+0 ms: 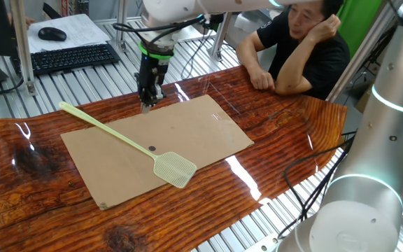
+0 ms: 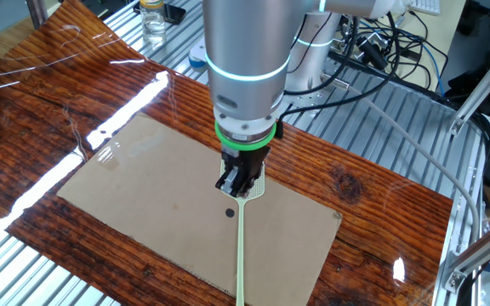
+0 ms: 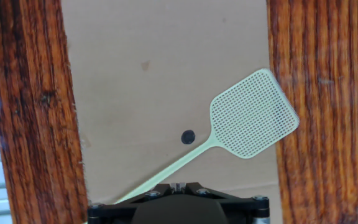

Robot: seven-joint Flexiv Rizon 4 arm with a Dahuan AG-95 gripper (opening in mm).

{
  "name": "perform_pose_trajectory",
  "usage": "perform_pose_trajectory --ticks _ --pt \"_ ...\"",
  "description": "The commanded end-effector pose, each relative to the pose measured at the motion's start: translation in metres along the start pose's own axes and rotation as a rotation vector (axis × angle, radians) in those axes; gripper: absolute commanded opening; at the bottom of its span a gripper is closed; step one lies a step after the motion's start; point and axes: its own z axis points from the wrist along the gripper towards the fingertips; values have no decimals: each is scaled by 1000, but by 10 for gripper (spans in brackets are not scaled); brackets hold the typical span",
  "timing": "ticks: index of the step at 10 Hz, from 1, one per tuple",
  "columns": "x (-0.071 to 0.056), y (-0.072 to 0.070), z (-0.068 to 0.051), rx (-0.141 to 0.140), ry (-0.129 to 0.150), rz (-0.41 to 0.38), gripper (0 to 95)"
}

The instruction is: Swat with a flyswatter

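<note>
**Flyswatter flat on the cardboard, fingers pressed together above it**

Flyswatter (image 1: 128, 144), a pale yellow-green plastic one with a long thin straight handle and a small squarish mesh head, lies flat and diagonal across a brown cardboard sheet (image 1: 187, 129). Its head sits near 1 long edge of the sheet, and the handle's far end reaches past the opposite edge onto the glossy red-brown wooden counter (image 1: 285, 133). A small dark round spot (image 1: 152, 148) on the cardboard lies just beside the handle, near the head.

By its look the swatter is light, the handle springy rather than rigid, the plastic smooth and apt to slip. Lying flush on the sheet, it offers little to get under. The best hold is probably the far end of the handle, away from the mesh, where a swing would have the most reach.

The black 2-finger gripper (image 1: 148, 96) points down over the cardboard, its fingers pressed together and holding nothing, apart from the swatter.

The cardboard is otherwise bare, giving open room for a swat. A seated person in a black shirt (image 1: 299, 49) leans at the counter's edge, near enough to mind during a swing. A black keyboard (image 1: 72, 58) lies well apart.
</note>
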Motion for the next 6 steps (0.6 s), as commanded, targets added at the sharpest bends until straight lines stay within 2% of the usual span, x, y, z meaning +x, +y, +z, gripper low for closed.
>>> perform_pose_trajectory --ticks 1,4,6 --pt "-1 3 1 -1 -2 22 0" --pt "-1 3 1 -1 4 59 0" --pt "-1 3 1 -8 5 130 0"
